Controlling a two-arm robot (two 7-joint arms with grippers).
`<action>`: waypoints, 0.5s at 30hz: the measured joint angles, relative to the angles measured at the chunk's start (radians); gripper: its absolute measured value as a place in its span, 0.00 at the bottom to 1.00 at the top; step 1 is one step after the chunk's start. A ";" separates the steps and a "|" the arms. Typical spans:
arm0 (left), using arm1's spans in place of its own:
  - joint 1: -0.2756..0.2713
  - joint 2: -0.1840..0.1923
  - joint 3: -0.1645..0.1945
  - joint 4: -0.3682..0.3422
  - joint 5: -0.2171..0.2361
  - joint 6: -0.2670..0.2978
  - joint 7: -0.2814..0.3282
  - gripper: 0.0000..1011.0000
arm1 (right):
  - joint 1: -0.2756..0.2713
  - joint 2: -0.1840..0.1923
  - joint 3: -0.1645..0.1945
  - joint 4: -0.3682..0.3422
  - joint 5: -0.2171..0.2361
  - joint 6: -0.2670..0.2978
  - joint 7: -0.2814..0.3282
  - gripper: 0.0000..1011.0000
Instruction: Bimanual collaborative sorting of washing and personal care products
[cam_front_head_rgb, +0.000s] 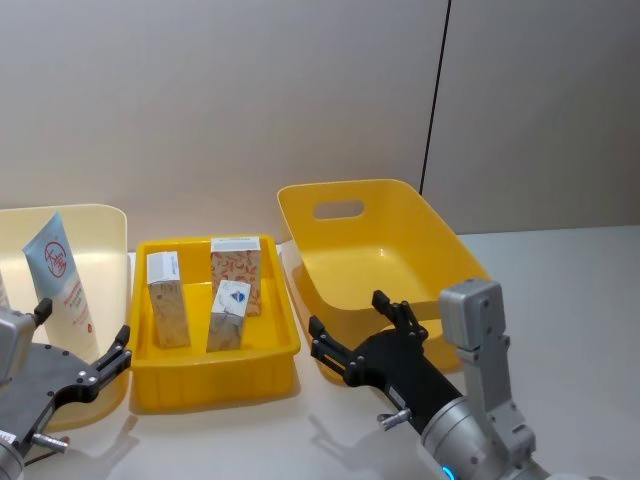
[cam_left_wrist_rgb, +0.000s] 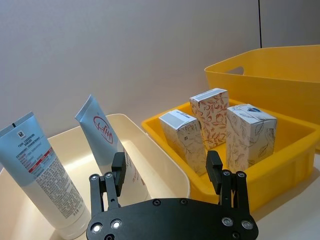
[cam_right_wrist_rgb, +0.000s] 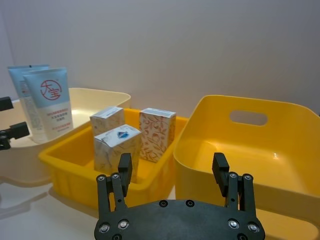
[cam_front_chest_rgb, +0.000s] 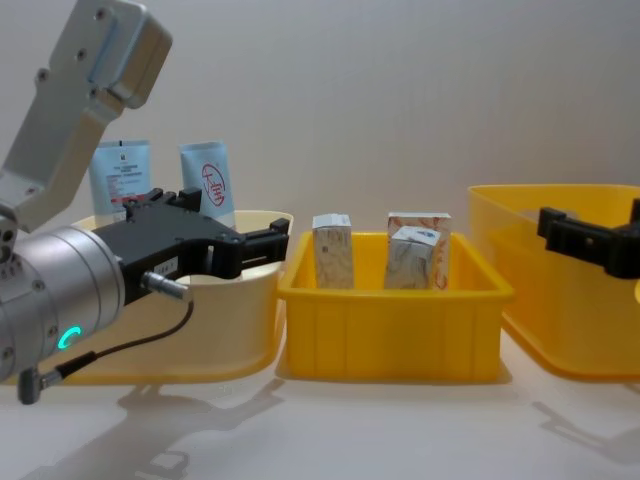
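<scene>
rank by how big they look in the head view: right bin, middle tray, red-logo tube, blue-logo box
1. right bin
2. middle tray, not far behind the bin
3. red-logo tube
4. blue-logo box

Cream bin (cam_front_head_rgb: 108, 222), low yellow bin (cam_front_head_rgb: 215, 382) and larger yellow bin (cam_front_head_rgb: 400, 262) form a row.

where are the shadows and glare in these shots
Chest view: soft shadows lie on the table near its front. Head view: a faint shadow falls on the table under the right hand. Right wrist view: a small glint marks the floor of the handled bin.
</scene>
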 joint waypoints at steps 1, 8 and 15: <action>0.000 0.000 0.000 0.000 0.000 0.000 0.000 0.99 | 0.001 0.000 -0.001 -0.001 0.000 0.001 0.002 0.99; 0.000 0.000 0.000 0.000 0.000 0.000 0.000 0.99 | 0.012 0.000 -0.015 -0.013 0.010 0.009 0.042 0.99; 0.000 0.000 0.000 0.000 0.000 0.000 0.000 0.99 | 0.035 -0.003 -0.043 -0.022 0.033 0.031 0.103 0.99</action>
